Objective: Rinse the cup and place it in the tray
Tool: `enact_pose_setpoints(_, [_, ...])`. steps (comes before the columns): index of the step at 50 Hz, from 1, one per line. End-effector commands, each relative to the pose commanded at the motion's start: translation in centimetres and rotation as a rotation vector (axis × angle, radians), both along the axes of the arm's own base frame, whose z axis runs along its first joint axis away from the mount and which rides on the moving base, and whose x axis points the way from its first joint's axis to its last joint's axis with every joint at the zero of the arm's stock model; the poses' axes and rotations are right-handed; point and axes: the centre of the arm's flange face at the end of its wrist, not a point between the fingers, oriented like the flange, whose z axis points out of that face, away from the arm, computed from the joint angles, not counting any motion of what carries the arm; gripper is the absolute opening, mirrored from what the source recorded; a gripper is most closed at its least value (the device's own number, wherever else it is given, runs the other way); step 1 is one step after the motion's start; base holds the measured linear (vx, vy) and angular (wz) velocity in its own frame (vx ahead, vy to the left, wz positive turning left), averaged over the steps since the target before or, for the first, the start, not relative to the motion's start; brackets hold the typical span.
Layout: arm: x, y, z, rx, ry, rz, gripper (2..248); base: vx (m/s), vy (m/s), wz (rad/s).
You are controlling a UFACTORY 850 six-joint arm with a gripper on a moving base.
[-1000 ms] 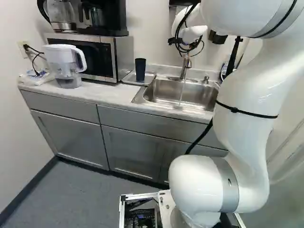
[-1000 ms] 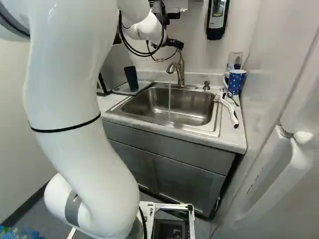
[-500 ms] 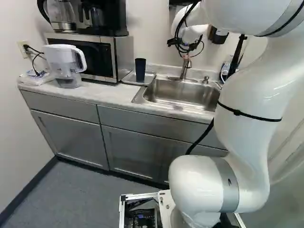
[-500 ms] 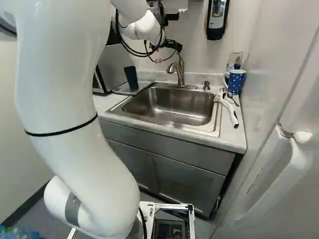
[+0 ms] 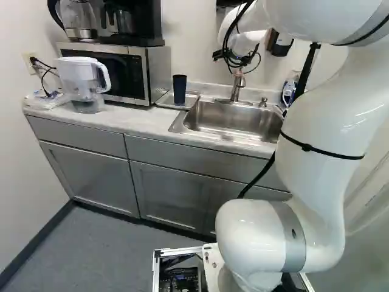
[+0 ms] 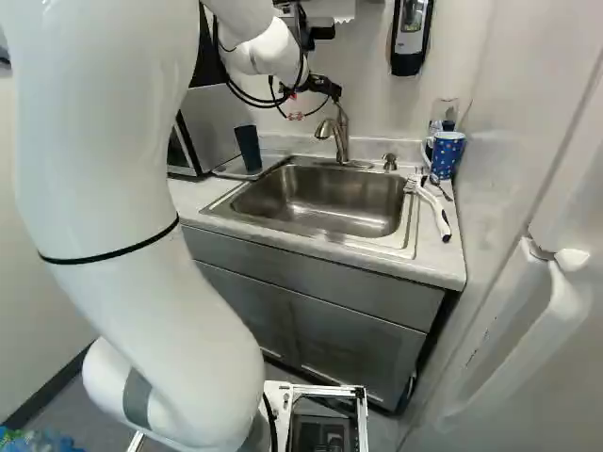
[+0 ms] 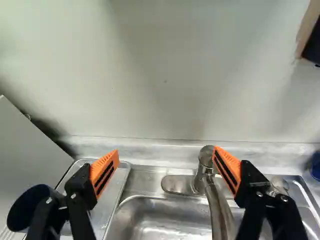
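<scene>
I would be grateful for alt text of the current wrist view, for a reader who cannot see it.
The claw, open and empty, hovers above the back of a steel sink, with the faucet near one orange pad. Past the other finger, a dark cup stands on a metal tray beside the sink.

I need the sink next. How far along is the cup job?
The dark cup stands in the tray and the faucet no longer runs, so placing looks done. The open gripper holds nothing. The rinse itself isn't shown; perhaps only moving the arm away is left.
</scene>
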Motion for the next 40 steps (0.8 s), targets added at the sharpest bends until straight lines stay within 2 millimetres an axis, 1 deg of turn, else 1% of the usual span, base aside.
enact_pose_setpoints(8, [0.1,0.0,0.3,-0.005,-0.032,-0.002,247,0.000,0.000,0.000])
enact_pose_setpoints(18, [0.1,0.3,1.1,-0.008,-0.123,-0.006,247,0.000,0.000,0.000])
enact_pose_setpoints(40, [-2.6,3.3,1.3,-0.006,-0.132,0.038,247,0.000,0.000,0.000])
